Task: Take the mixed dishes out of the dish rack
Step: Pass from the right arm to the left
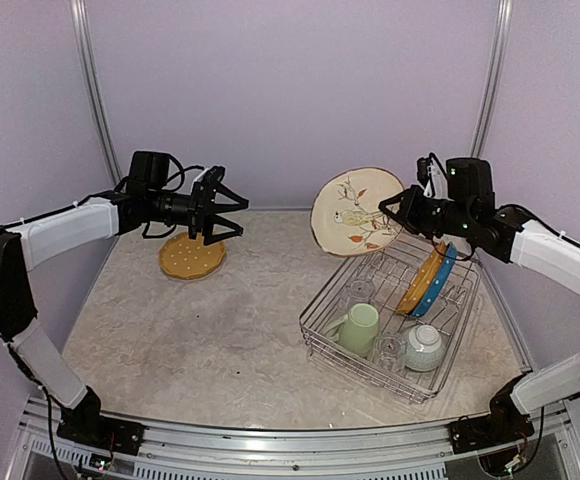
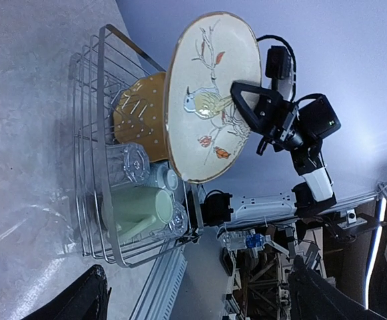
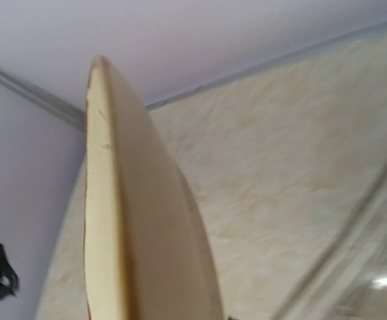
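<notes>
The right pincer (image 1: 402,205) is clamped on the rim of the cream floral plate (image 1: 355,212), which hangs on edge in the air, above the far left corner of the dish rack (image 2: 100,87) and clear of its wires. The rack sits toward the right edge of the surface (image 1: 220,340) and carries the racked yellow dotted plate (image 1: 420,280), blue plate (image 1: 438,285), pale green mug (image 1: 360,328), clear glass (image 1: 388,350) and small bowl (image 1: 425,347).

The left pincer (image 1: 242,215) is spread wide and empty, poised near the far left corner above the loose yellow dotted plate (image 1: 192,257) lying flat there.

The step in hand appears to be carrying the floral plate out. The next move likely calls for bringing it to the open left pincer, then letting go once that one grips it.
</notes>
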Robot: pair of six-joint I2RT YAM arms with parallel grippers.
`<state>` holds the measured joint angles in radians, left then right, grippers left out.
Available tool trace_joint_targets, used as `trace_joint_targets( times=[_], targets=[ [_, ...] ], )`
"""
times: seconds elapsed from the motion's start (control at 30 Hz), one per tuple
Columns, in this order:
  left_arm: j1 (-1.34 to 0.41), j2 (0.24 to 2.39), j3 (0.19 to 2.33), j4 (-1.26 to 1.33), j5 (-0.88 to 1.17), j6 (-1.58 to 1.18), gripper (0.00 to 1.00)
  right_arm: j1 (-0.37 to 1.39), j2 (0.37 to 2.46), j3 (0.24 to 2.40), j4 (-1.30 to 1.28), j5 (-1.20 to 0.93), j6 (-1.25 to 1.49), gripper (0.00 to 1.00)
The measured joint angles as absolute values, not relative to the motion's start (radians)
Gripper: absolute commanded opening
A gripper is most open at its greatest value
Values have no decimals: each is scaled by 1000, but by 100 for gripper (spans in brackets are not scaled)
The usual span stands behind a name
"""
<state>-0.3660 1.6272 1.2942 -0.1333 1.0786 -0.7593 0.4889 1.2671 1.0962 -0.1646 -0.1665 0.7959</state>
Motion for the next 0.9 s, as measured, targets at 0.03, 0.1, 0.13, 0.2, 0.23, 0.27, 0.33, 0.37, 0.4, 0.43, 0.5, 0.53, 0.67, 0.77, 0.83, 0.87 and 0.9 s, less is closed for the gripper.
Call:
trace_joint_targets(
  times=[0.03, 0.1, 0.13, 0.2, 0.23, 0.27, 0.33, 0.37, 0.4, 0.43, 0.5, 0.53, 0.67, 0.77, 0.83, 0.87, 0.9],
  targets=[
    [-379, 1633, 1294, -111, 1097, -774, 89, 498, 1296, 1096, -133, -182, 817, 0],
    [-395, 1648, 1287, -57, 1128, -809, 89, 523, 1345, 1096, -58, -213, 859, 0],
    [-397, 1657, 1282, -35, 1139, -826, 88, 537, 1363, 1096, -23, -228, 876, 0],
    [-397, 1678, 1272, 6, 1156, -857, 88, 562, 1396, 1097, 44, -253, 907, 0],
    [-397, 1692, 1269, 21, 1165, -871, 88, 575, 1412, 1098, 74, -262, 918, 0],
    [-397, 1699, 1267, 29, 1169, -880, 88, 584, 1425, 1099, 95, -270, 927, 0],
    [-396, 1711, 1262, 40, 1175, -897, 87, 604, 1455, 1104, 134, -285, 945, 0],
    [-397, 1713, 1261, 44, 1178, -903, 86, 613, 1471, 1110, 152, -291, 954, 0],
    [-399, 1713, 1261, 50, 1180, -909, 85, 621, 1487, 1118, 162, -296, 962, 0],
    [-400, 1713, 1261, 58, 1183, -913, 84, 627, 1499, 1122, 172, -299, 966, 0],
    [-403, 1713, 1261, 68, 1190, -916, 80, 641, 1532, 1140, 200, -312, 981, 0],
    [-405, 1713, 1261, 70, 1191, -918, 77, 646, 1549, 1150, 214, -319, 989, 0],
    [-409, 1714, 1261, 70, 1192, -917, 58, 663, 1602, 1182, 253, -328, 1004, 0],
    [-411, 1721, 1262, 52, 1184, -912, 44, 673, 1625, 1198, 269, -329, 1012, 0],
    [-411, 1732, 1263, 41, 1177, -908, 38, 680, 1632, 1200, 276, -331, 1016, 0],
    [-411, 1737, 1264, 33, 1174, -909, 35, 682, 1635, 1200, 281, -332, 1016, 0],
    [-411, 1742, 1264, 23, 1172, -906, 32, 683, 1637, 1200, 283, -332, 1016, 0]
  ],
)
